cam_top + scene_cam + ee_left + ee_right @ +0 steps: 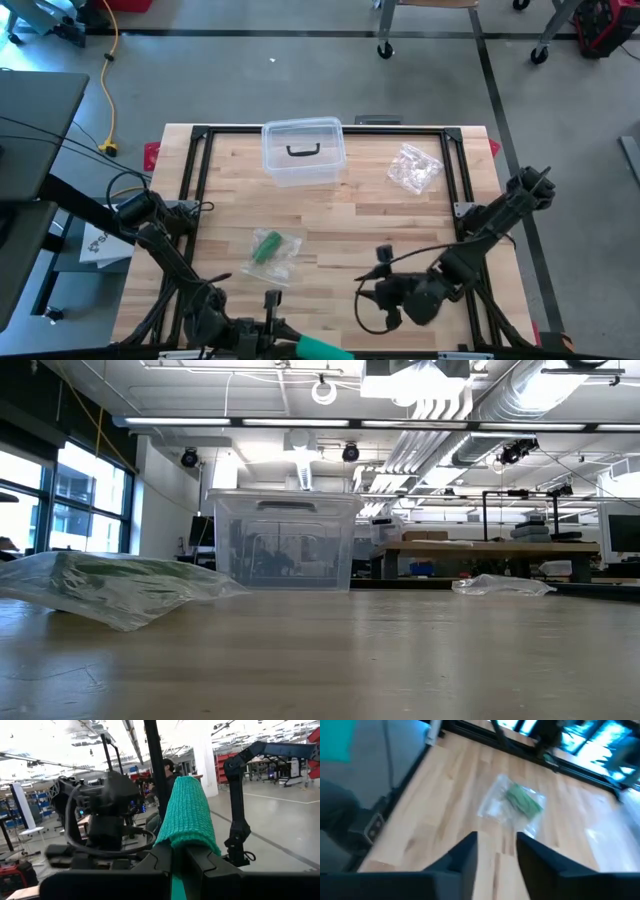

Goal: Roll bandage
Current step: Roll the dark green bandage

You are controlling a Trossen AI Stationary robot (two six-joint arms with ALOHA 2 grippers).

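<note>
Bandage (189, 812), teal and knitted, is pinched between the closed fingers of the left gripper (178, 857) at the table's (400, 225) near edge, well away from the clear plastic bin (303, 151). Nearer the bin lies a bagged green roll (270, 250); beside the bin, an empty crumpled bag (414, 167). The right gripper (496, 845) hovers near the same edge, fingers parted, holding nothing.

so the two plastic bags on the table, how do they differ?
The left bag holds a green roll; the right bag looks clear, with no contents I can make out. The left bag lies near the table's middle, in front of the bin; the right bag lies far back, to the bin's right. Both are clear, crinkled and lie flat on the wood, untouched by either gripper.
</note>
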